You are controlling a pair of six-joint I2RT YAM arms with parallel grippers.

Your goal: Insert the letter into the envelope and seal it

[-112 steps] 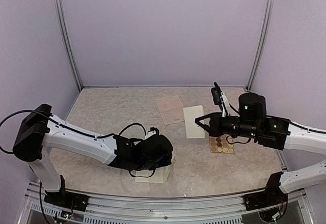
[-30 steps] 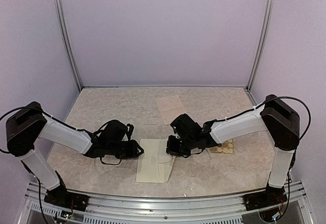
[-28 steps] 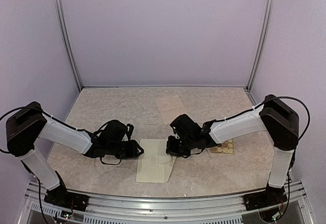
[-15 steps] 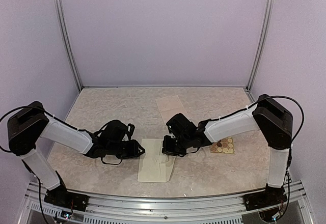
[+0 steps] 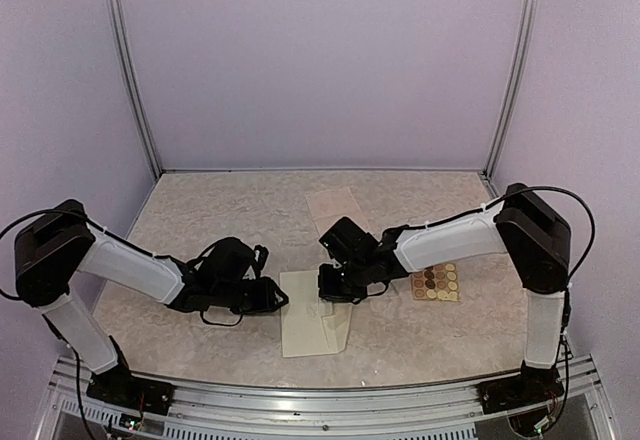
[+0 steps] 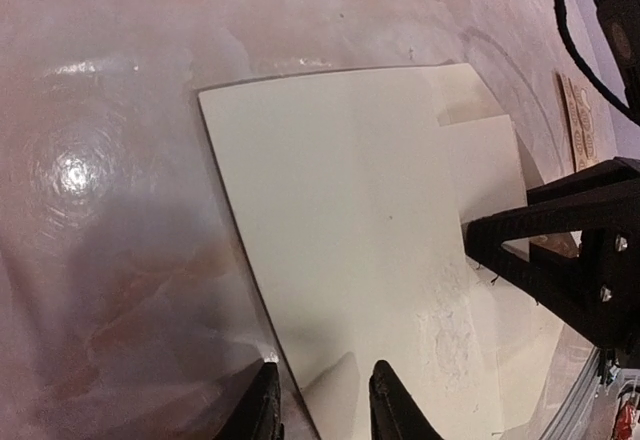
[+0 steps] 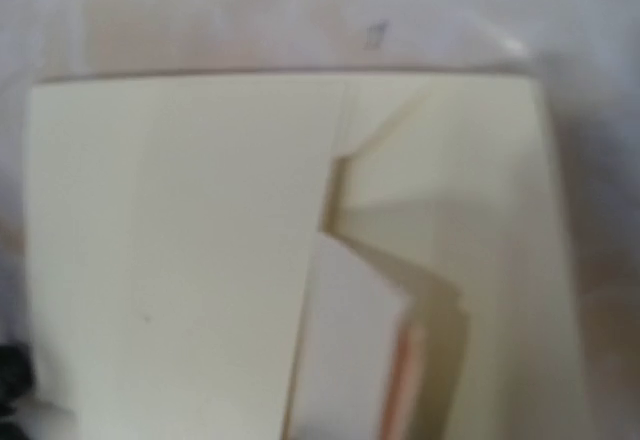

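The cream envelope (image 5: pixel 312 322) lies flat near the table's front, its mouth toward the right arm. It also shows in the left wrist view (image 6: pixel 370 230) and in the right wrist view (image 7: pixel 170 260). My left gripper (image 5: pixel 281 300) is low at its left edge. In its own view (image 6: pixel 322 405) the jaws are apart and straddle that edge. My right gripper (image 5: pixel 326 295) is at the envelope's mouth, starting to let go of the white letter (image 7: pixel 350 350), whose far end lies in the opening beside the flap (image 7: pixel 450 160). The right fingers are out of their own view.
A yellow-tan sheet of round brown stickers (image 5: pixel 435 283) lies right of the right gripper. A pinkish-beige paper sheet (image 5: pixel 335 208) lies behind the envelope. Purple walls and metal posts close in the table on three sides.
The right gripper has moved left toward the envelope's mouth with the letter. The envelope has shifted and turned slightly. The left gripper has moved left to the envelope's edge.
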